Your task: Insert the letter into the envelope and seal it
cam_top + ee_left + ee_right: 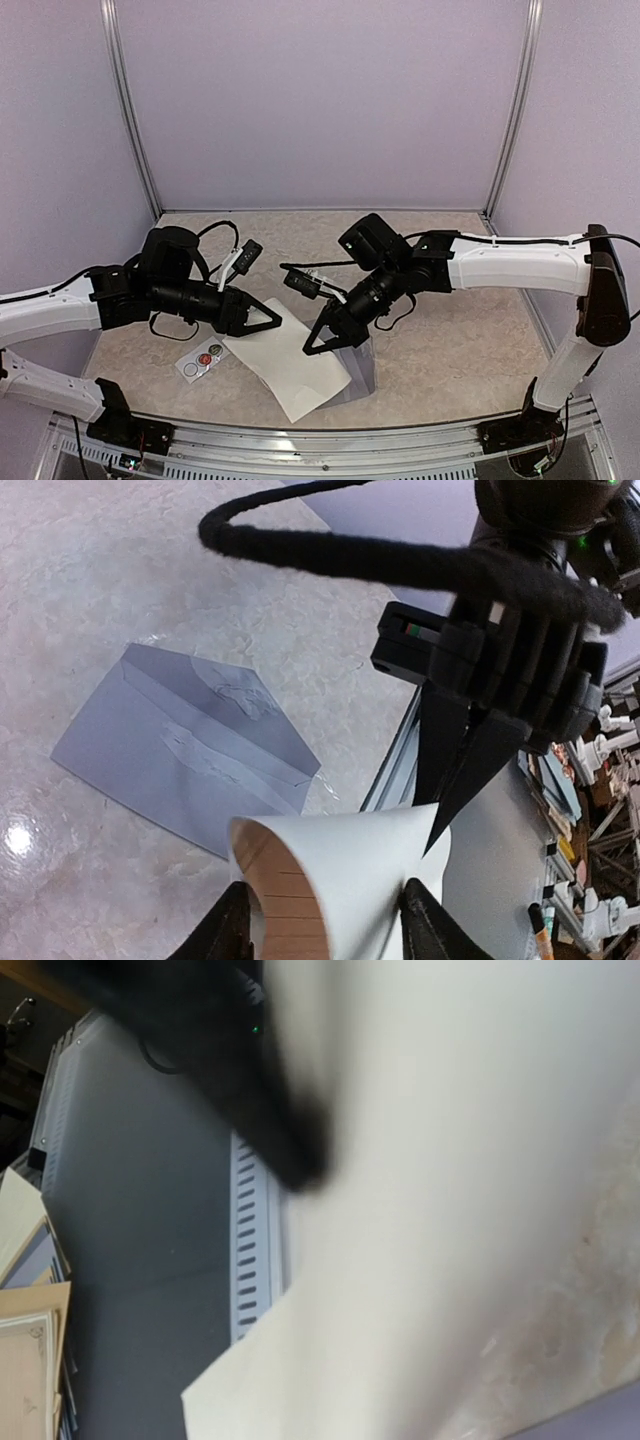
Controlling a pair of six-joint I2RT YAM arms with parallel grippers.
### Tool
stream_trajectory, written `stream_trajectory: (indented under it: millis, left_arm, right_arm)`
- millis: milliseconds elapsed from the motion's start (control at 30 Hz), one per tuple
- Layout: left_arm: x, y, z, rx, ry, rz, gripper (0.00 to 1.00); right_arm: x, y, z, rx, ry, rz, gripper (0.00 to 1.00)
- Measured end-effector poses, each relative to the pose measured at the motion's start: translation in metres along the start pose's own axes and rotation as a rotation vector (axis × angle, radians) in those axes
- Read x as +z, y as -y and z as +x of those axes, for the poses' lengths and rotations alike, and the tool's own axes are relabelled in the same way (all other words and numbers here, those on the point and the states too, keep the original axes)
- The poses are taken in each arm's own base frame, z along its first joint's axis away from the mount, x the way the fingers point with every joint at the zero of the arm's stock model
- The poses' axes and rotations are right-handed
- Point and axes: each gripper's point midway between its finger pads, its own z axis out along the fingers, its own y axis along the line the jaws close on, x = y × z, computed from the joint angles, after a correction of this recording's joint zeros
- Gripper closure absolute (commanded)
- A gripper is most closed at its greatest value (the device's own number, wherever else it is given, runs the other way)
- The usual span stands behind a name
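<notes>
- progress: early imo. The envelope (180, 745) lies flat on the table (450, 340) w/ its flap open and nothing in it, so the insert and the seal aren't done yet
- the letter (290, 375) is out of the envelope, held in the air partly over it in the top view. The whole sheet is off the table, lifted between the two grippers
- left gripper (330, 920): jaws partway apart, one finger (235, 925) on each side of the sheet. The sheet is bowed into an arch between them, so it looks squeezed from both edges
- right gripper (318, 345): jaws together, tips meeting in a point midway along the sheet's long right edge. Looks like a pinch on that edge, tho the right wrist cam is mostly blur + cream paper
- pose: both arms reach in from the sides and angle down, w/ tips near each other mid-table. The right one hangs partly over the envelope
- small sticker card (203, 358) sits under the left arm, apart from the letter, prob for sealing later
</notes>
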Motion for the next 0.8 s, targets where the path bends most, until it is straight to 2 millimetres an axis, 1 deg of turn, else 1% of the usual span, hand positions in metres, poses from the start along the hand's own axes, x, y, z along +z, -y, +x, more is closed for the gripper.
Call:
stream_trajectory:
  millis: [67, 167, 267, 300, 333, 367, 433, 500, 533, 600, 633, 667, 700, 733, 767, 800]
  left_arm:
    - [-0.002, 0.001, 0.002, -0.010, 0.000, 0.017, 0.71]
    - [-0.007, 0.004, 0.002, -0.009, 0.011, 0.047, 0.76]
    - [-0.012, 0.008, -0.002, -0.011, 0.029, 0.067, 0.75]
    - [-0.013, 0.009, -0.003, -0.010, 0.033, 0.072, 0.72]
    - [-0.014, 0.010, -0.004, -0.010, 0.038, 0.076, 0.70]
    - [-0.015, 0.010, -0.004, -0.011, 0.041, 0.079, 0.72]
    - [-0.015, 0.010, -0.004, -0.017, 0.039, 0.083, 0.86]
    - [-0.015, 0.010, -0.004, -0.022, 0.037, 0.088, 0.96]
    - [-0.015, 0.010, -0.003, -0.021, 0.037, 0.091, 0.99]
    - [-0.015, 0.010, -0.003, -0.025, 0.037, 0.093, 1.00]
    - [-0.015, 0.010, -0.004, -0.020, 0.038, 0.094, 0.94]
    - [-0.015, 0.010, -0.004, -0.020, 0.040, 0.093, 0.77]
    - [-0.015, 0.010, -0.003, -0.017, 0.040, 0.092, 0.49]
    - [-0.015, 0.009, -0.003, -0.017, 0.040, 0.089, 0.27]
    - [-0.014, 0.008, -0.003, -0.015, 0.040, 0.084, 0.13]
    - [-0.014, 0.006, -0.002, -0.016, 0.041, 0.077, 0.04]
  right_arm:
    - [0.000, 0.000, 0.001, -0.001, -0.004, 0.000, 1.00]
    - [0.000, 0.000, 0.001, -0.005, -0.004, 0.003, 1.00]
    - [0.001, 0.000, 0.002, -0.011, -0.007, 0.004, 1.00]
    - [0.000, 0.000, 0.003, -0.011, -0.010, 0.004, 1.00]
    - [0.000, 0.000, 0.004, -0.011, -0.013, 0.004, 1.00]
    - [0.000, 0.000, 0.005, -0.011, -0.017, 0.004, 1.00]
    - [0.000, 0.000, 0.006, -0.009, -0.023, 0.004, 1.00]
    - [0.000, 0.000, 0.007, -0.012, -0.026, 0.003, 1.00]
    - [0.000, 0.000, 0.007, -0.013, -0.026, 0.003, 1.00]
    - [0.000, 0.000, 0.007, -0.014, -0.026, 0.003, 1.00]
    - [0.000, 0.000, 0.007, -0.015, -0.024, 0.001, 1.00]
    - [0.001, 0.000, 0.007, -0.015, -0.023, -0.001, 1.00]
    - [0.001, -0.001, 0.007, -0.014, -0.021, -0.006, 1.00]
    - [0.001, -0.001, 0.008, -0.013, -0.020, -0.009, 1.00]
    - [0.001, -0.001, 0.008, -0.011, -0.019, -0.012, 1.00]
    - [0.002, -0.002, 0.008, -0.009, -0.018, -0.016, 1.00]
